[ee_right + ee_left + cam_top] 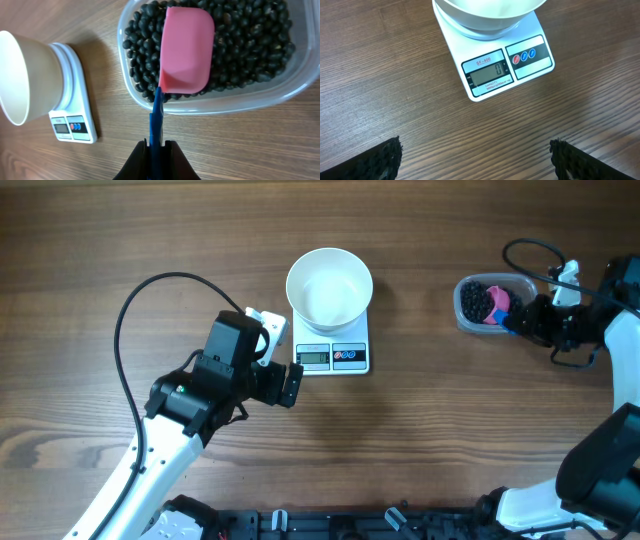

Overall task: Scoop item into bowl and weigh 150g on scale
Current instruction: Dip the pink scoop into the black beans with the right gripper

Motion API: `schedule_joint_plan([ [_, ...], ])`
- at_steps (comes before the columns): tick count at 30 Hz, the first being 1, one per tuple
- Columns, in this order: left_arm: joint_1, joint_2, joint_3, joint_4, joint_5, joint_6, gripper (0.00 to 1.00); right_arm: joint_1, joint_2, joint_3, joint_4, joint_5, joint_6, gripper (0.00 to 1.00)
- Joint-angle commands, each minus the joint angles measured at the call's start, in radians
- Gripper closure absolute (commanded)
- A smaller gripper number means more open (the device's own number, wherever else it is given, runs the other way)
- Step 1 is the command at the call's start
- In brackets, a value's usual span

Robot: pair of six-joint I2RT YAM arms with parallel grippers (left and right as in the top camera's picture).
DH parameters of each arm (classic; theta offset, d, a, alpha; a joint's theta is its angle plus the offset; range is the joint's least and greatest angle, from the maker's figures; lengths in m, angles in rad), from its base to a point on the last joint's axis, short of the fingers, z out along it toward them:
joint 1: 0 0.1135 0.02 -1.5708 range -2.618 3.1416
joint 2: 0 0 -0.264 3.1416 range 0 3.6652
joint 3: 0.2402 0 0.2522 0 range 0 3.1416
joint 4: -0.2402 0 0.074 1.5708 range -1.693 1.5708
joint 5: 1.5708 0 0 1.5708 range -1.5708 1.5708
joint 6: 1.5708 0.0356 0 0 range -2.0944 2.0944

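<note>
The white bowl (329, 288) (487, 12) (22, 77) stands empty on the white scale (333, 355) (507, 62) (75, 112) at the table's middle. The item, small black beans (473, 300) (250, 55), fills a clear plastic tub (490, 303) (215, 102) at the right. A pink scoop (496, 304) (187, 50) with a blue handle (157, 117) lies face down over the beans. My right gripper (520, 320) (157, 145) is shut on that blue handle. My left gripper (280, 355) (475, 160) hangs open over bare wood just left of the scale, nothing between its fingers.
The scale's display (487, 76) reads zero. A black cable (150, 300) loops from the left arm over the table's left side. Another cable (530, 255) curls behind the tub by the right arm. Dark hardware lines the front edge (330, 525).
</note>
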Motion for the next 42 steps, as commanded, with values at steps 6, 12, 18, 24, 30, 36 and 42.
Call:
schedule_joint_plan([
  [6,0.005,0.004,-0.01,0.0,-0.009,0.012,0.0,-0.01,0.032,-0.014,0.013,-0.134,-0.021,0.96],
  [12,0.005,0.004,-0.01,0.0,-0.009,0.012,0.0,-0.046,0.032,-0.014,0.014,-0.138,-0.022,0.96],
  [18,0.005,0.004,-0.01,0.0,-0.009,0.013,0.0,-0.087,0.032,-0.014,0.015,-0.139,-0.022,0.96],
  [24,0.005,0.004,-0.01,0.0,-0.009,0.012,0.0,-0.1,0.032,-0.014,0.008,-0.144,-0.021,0.96],
  [30,0.005,0.004,-0.01,0.0,-0.009,0.012,0.0,-0.1,0.036,-0.015,0.005,-0.172,-0.023,0.96],
  [36,0.005,0.004,-0.01,0.0,-0.009,0.013,0.0,-0.1,0.07,-0.015,-0.003,-0.191,-0.025,0.96],
  [42,0.005,0.004,-0.01,0.0,-0.009,0.012,0.0,-0.1,0.088,-0.015,0.001,-0.248,-0.025,0.96],
])
